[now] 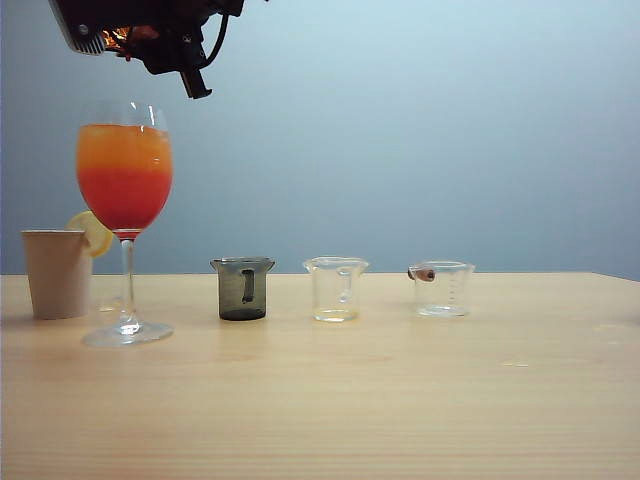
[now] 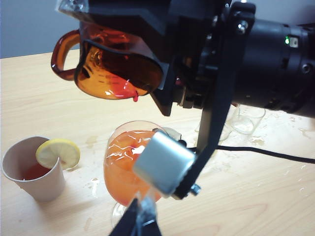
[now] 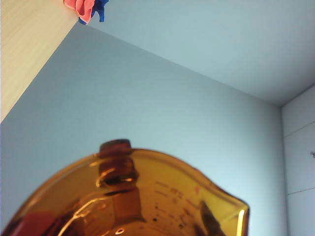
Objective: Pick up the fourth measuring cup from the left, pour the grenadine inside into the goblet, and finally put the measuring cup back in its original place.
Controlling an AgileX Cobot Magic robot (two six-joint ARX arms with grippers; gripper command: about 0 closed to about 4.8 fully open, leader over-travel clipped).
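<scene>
The right hand (image 2: 147,64) hangs in the upper part of the left wrist view, clamped on the fourth measuring cup (image 2: 106,66), an amber-brown cup with a side handle. The cup is tipped far over, its lip pointing down, directly above the goblet (image 2: 129,164). A small amount of grenadine (image 2: 125,91) pools at the lower lip of the cup, and a red drop hangs from it. The right wrist view shows the amber cup (image 3: 133,196) filling the lower part of the frame, with printed marks on its wall, and the fingers themselves are out of sight there.

In the exterior view the right hand (image 1: 150,35) is a dark shape at the upper left, above the goblet (image 1: 124,185), which stands on the desk (image 1: 400,400) at the left. The drink in the goblet is orange at the top and red below.

The left hand (image 2: 140,223) shows only at the bottom edge of its own wrist view, near the goblet's bowl; its fingers are together, with nothing between them.

A beige paper cup (image 1: 57,272) with a lemon slice (image 1: 93,232) on its rim stands just left of the goblet. To the right, in a row on the desk, stand a smoky grey cup (image 1: 242,288) and two clear cups (image 1: 336,288) (image 1: 442,288).
</scene>
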